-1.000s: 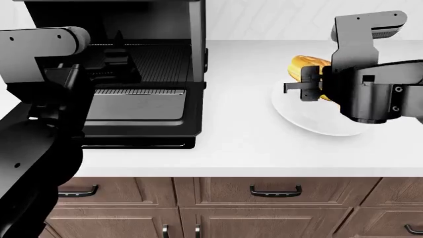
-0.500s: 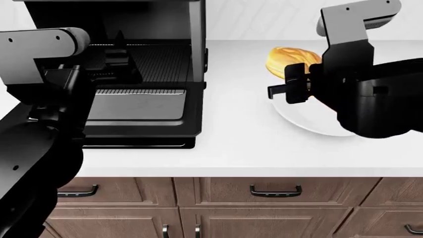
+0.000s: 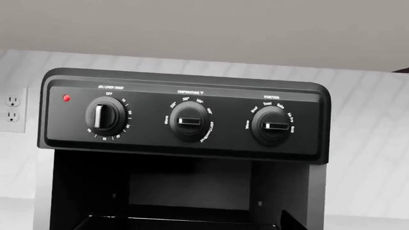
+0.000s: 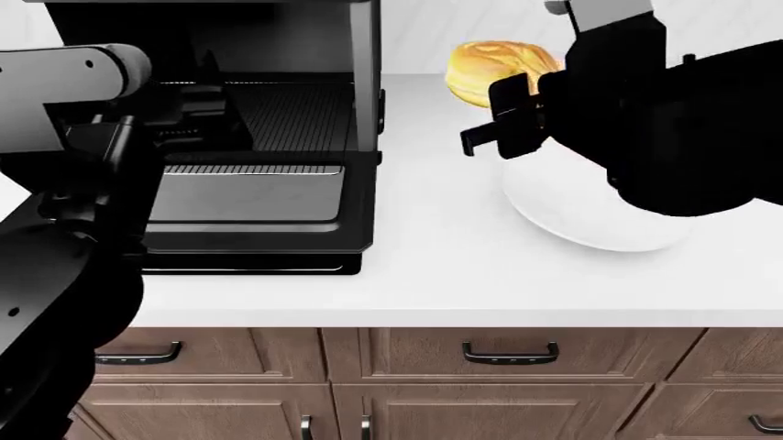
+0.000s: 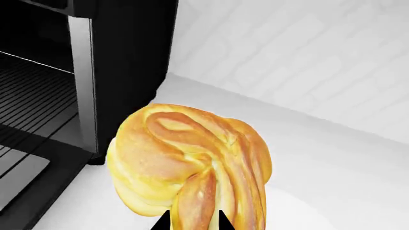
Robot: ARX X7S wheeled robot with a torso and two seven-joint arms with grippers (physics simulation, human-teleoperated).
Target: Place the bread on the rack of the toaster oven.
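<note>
The right gripper (image 4: 508,128), clamped on the bread (image 4: 496,69), held it above the surface, needing travel toward nine o'clock onto the oven's rack (image 4: 288,110).

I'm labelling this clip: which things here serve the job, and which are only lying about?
Job: bread, held in the right gripper; rack; toaster oven, door down.
Lying about: plate, wall outlet, drawers.
</note>
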